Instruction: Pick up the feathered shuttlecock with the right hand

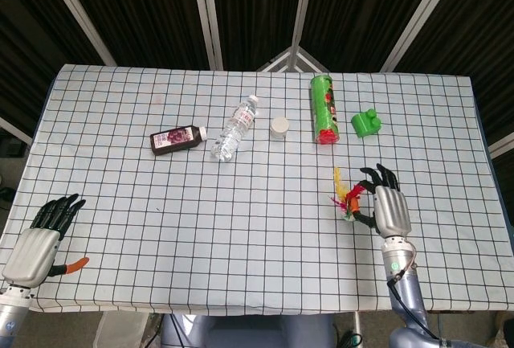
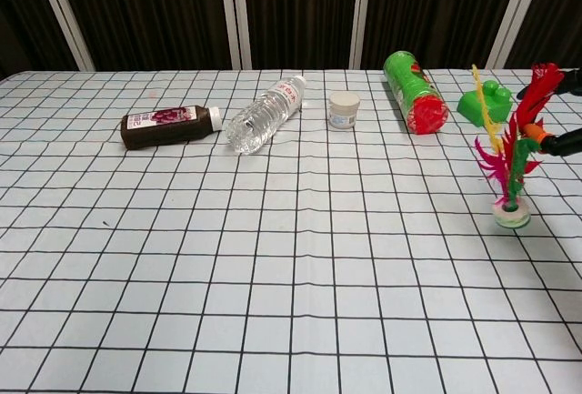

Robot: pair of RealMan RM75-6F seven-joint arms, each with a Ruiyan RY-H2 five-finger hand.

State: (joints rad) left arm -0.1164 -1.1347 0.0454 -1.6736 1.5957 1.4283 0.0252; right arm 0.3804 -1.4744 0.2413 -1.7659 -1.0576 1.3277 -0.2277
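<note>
The feathered shuttlecock has red, yellow, pink and green feathers on a white-and-green round base. It stands upright at the right of the checked table. My right hand is just to its right, and its fingers pinch the feathers. In the chest view the shuttlecock is near the right edge, and only the right hand's dark fingertips reach in at the feathers. I cannot tell whether the base touches the cloth. My left hand lies at the front left corner, fingers straight, holding nothing.
Across the back of the table lie a brown bottle, a clear water bottle, a small white jar, a green canister with a red end and a green block.
</note>
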